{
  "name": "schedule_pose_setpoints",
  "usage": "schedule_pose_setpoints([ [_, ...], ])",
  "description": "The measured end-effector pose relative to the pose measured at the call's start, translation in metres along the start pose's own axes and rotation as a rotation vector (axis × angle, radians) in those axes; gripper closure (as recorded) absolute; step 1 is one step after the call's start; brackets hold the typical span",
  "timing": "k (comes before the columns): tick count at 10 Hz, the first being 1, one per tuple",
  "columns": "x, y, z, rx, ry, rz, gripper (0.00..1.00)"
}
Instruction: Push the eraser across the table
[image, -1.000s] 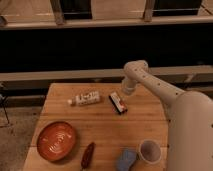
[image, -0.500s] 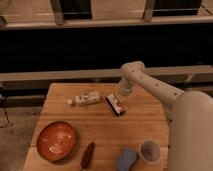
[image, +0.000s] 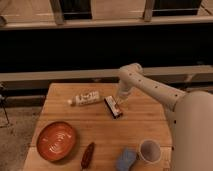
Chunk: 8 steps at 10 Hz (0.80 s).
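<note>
The eraser (image: 113, 107), a small dark flat bar with red and white markings, lies near the middle of the light-brown wooden table (image: 145, 125), angled. My gripper (image: 120, 101) hangs from the white arm right at the eraser's right, far end, touching or nearly touching it. The arm reaches in from the right side.
A white labelled tube (image: 85, 98) lies just left of the eraser. An orange-red plate (image: 57, 140) sits at the front left, a dark red oblong thing (image: 88, 154) beside it. A blue pad (image: 126, 159) and a white cup (image: 149, 150) stand at the front right.
The arm and gripper have shifted left toward the eraser. The eraser has moved slightly left, closer to the tube.
</note>
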Motion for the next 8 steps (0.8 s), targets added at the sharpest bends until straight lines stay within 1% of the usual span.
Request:
schedule_pose_setpoints([
  [1, -0.002, 0.001, -0.001, 0.013, 0.004, -0.011, 0.99],
  [2, -0.002, 0.002, -0.004, 0.044, 0.002, -0.01, 0.99],
  [3, 0.005, 0.003, -0.013, 0.084, -0.001, 0.012, 0.99],
  [4, 0.012, 0.006, -0.02, 0.094, 0.001, 0.02, 0.99],
  [5, 0.014, 0.006, -0.022, 0.082, 0.0, 0.012, 0.99],
  [7, 0.008, 0.003, -0.016, 0.059, -0.001, -0.008, 0.99],
  [8, 0.003, -0.004, -0.014, 0.065, -0.006, -0.02, 0.99],
])
